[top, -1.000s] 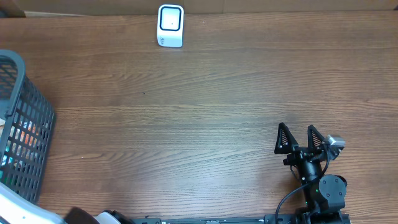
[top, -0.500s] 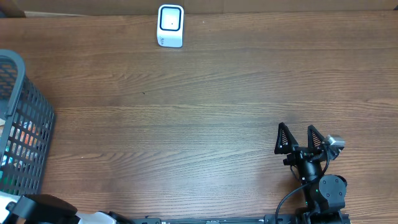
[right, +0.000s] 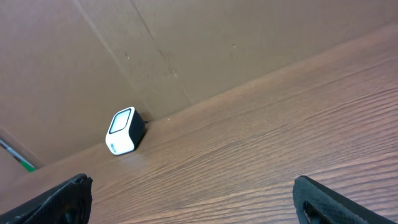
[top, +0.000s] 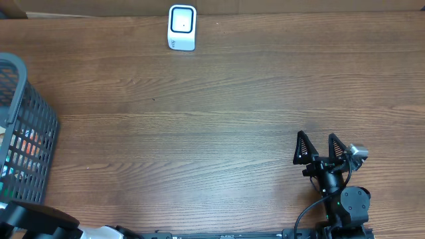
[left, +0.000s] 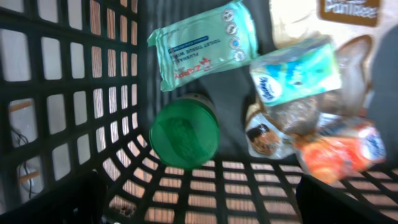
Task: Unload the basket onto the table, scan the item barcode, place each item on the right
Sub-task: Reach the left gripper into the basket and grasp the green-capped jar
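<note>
1. Surface: brown wood-grain table, with a plain brown cardboard wall along its far edge.
2. A small barcode scanner, white with a dark face, stands at the far edge, left of centre, right against the wall.
3. A dark grey mesh basket sits at the left edge of the table; the overhead view crops it.
4. The items all lie inside the basket, and neither arm holds any of them. The left wrist view shows them from above.
5. A mint-green wipes pack lies flat at the top of that view, printed label up; the text is too blurred to read.
6. Just below it is a jar with a round green lid, lid toward the camera, close to the basket's left wall.
7. To the right is a teal-and-white tissue pack, tilted and resting on other wrapped goods.
8. An orange packet lies lower right, blurred. A brown-and-white bag sits top right, cropped.
9. The left gripper points down into the basket. Its fingers show as dark blurs at the bottom corners, spread wide with nothing between them.
10. The right gripper is over the near right of the table, pointing far. Its jaws are wide apart and empty, well apart from the scanner.
</note>
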Controlling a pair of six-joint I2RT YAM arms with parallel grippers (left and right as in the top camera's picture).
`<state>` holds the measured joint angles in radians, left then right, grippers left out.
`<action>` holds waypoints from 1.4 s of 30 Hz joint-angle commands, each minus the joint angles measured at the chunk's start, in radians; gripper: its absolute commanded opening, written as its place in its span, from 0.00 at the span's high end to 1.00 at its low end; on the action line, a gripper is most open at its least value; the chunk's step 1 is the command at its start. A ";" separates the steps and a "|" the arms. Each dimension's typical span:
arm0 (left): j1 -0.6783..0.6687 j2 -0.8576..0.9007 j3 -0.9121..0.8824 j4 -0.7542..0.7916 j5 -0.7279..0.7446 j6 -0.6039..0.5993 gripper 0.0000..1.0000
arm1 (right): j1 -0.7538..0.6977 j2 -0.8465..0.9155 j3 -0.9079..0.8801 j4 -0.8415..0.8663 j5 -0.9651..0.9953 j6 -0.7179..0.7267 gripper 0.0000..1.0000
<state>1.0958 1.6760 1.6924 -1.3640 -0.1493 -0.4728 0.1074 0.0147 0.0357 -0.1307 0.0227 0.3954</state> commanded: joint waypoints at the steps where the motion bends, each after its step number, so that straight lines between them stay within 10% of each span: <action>1: 0.016 0.002 -0.086 0.044 -0.018 0.023 0.00 | 0.008 -0.012 -0.007 0.005 -0.002 -0.004 0.00; 42: 0.017 0.004 -0.447 0.333 -0.068 0.043 0.00 | 0.008 -0.012 -0.007 0.005 -0.002 -0.004 0.00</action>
<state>1.1069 1.6787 1.2671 -1.0363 -0.1970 -0.4351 0.1074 0.0147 0.0357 -0.1303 0.0223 0.3954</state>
